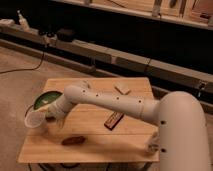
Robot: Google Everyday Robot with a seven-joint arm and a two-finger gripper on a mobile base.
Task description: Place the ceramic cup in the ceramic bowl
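1. Nearest you: a small brown lump (72,141) on the front of the wooden tabletop (107,147). Not a task item, skip it.
2. The cup (35,120) is at the left edge of the tabletop, and the gripper is open, so judge it resting rather than lifted. It is small, pale white, wide-mouthed, slightly tapered, with no handle showing, and its mouth is tipped up and to the left.
3. The tool (49,118) is near the cup's right side, open and not clamped on the cup's wall. Any contact is dark and hard to make out.
4. Handling, as a guess: the cup is light, rigid, glazed and slick, and it chips if dropped. Hold it by the wall just under the rim and lower it, don't drop it.
5. A dark flat bar (114,119) lies mid-tabletop, under the white arm (110,100) and well clear of the cup.
6. The bowl (44,99) is just behind the cup, near the left edge. It is shallow, green, glossy, darker at the rim and wider than the cup. It looks empty, so the placing is not yet done.
7. Farther back there is a small pale block (121,90).
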